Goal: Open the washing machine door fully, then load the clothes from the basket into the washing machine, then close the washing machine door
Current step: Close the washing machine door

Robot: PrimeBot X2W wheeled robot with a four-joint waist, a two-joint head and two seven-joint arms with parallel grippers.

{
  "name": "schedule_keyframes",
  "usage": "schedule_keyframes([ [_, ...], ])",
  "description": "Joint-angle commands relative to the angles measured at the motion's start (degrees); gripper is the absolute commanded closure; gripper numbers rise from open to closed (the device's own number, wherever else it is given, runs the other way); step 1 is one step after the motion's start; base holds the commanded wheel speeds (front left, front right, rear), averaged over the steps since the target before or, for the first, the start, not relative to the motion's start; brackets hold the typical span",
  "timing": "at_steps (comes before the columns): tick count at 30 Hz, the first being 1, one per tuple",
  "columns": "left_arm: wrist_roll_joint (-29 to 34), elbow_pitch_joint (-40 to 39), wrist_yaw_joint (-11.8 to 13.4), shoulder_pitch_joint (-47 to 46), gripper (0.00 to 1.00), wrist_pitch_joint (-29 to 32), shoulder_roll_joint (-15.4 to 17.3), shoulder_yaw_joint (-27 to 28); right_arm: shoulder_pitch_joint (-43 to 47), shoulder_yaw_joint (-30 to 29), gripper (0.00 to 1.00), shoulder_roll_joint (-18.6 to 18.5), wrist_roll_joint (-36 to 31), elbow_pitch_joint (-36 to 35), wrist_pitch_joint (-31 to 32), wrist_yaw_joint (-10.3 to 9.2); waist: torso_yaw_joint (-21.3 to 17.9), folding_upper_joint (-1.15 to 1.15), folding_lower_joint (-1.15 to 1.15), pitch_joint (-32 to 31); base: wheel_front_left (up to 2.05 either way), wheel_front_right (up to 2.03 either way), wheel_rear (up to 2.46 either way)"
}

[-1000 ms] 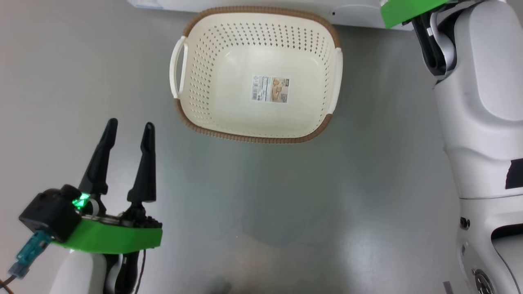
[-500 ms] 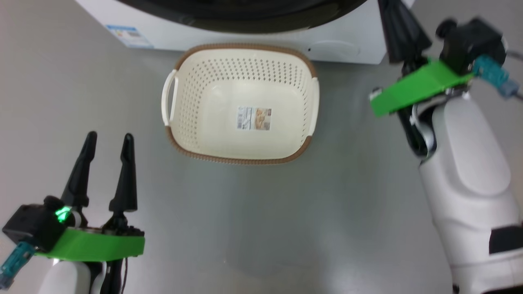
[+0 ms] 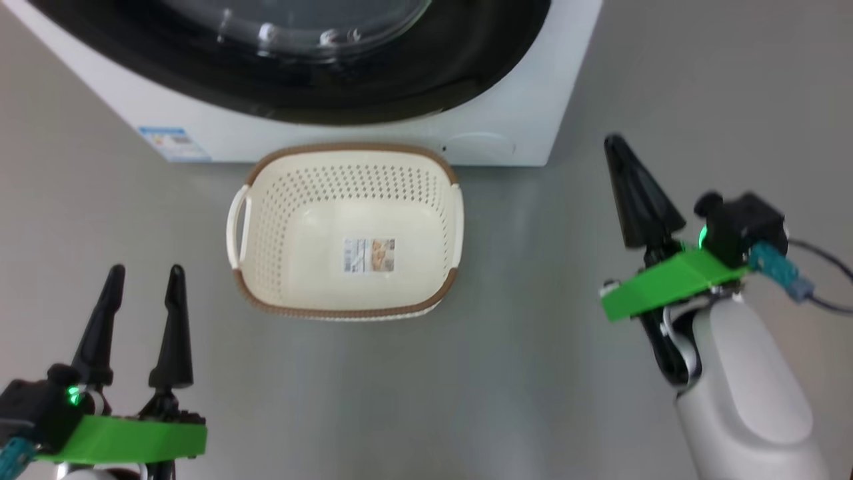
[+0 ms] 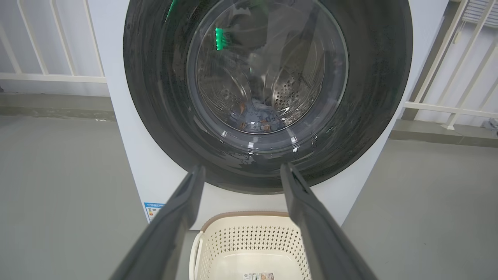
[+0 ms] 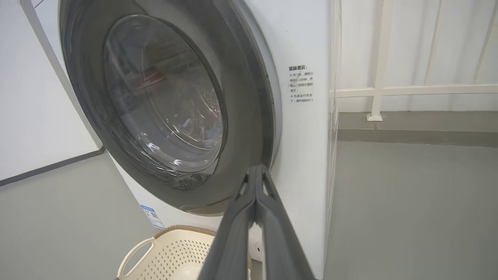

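Peering along the spread left gripper (image 4: 242, 168), its wrist view caught what seemed the clothes (image 4: 255, 116) behind the closed washing machine door (image 4: 155, 101); the head view added the basket (image 3: 346, 183) just before the washing machine (image 3: 526, 113) and the right gripper (image 3: 614, 150), clenched on nothing.

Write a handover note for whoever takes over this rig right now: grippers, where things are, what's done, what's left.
Left gripper: open, empty, on the basket's left.
Right gripper: shut, empty, right of the basket.
Basket: empty, on the floor in front of the washing machine.
Clothes: in the drum, seen through the glass of the washing machine door.
Done: loading; the door looks closed.
Left: check the latch, which the pictures cannot show.
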Motion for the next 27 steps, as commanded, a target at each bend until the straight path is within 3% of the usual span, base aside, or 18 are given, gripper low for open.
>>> schedule_keyframes([
  [1,0.67,-1.05,-0.17,0.74,0.00,-0.46,1.90,2.72,2.83,1.02,0.85,1.15,1.37,-2.49,-0.22,-0.15,-2.95,0.00,0.00,-3.52,0.00,0.00,0.00],
  [2,0.84,-1.01,-0.17,1.10,0.00,-0.46,1.85,2.99,3.94,0.89,0.68,1.16,1.71,-3.03,-0.22,-0.15,-3.26,0.00,0.00,-4.01,0.00,0.00,0.00],
  [4,1.26,-0.91,-0.17,1.78,0.00,-0.46,1.71,3.68,5.99,0.77,0.42,1.16,2.43,-3.96,-0.22,-0.15,-3.83,0.00,0.00,-4.81,0.00,0.00,0.00],
  [5,1.45,-0.85,-0.17,2.08,0.00,-0.46,1.62,3.92,6.96,0.58,0.13,1.16,2.76,-4.41,-0.22,-0.15,-4.06,0.00,0.00,-5.24,0.00,0.00,0.00],
  [6,1.63,-0.77,-0.17,2.39,0.00,-0.46,1.55,4.10,7.92,0.17,0.00,1.17,3.33,-4.87,-0.22,-0.15,-4.26,0.00,0.00,-5.70,0.00,0.00,0.00],
  [27,5.44,1.39,-0.17,10.61,0.00,-0.46,-1.08,7.91,24.62,-2.20,0.00,1.18,2.66,-10.76,-0.22,-0.15,-7.98,0.00,0.00,-15.68,0.00,0.00,0.00],
])
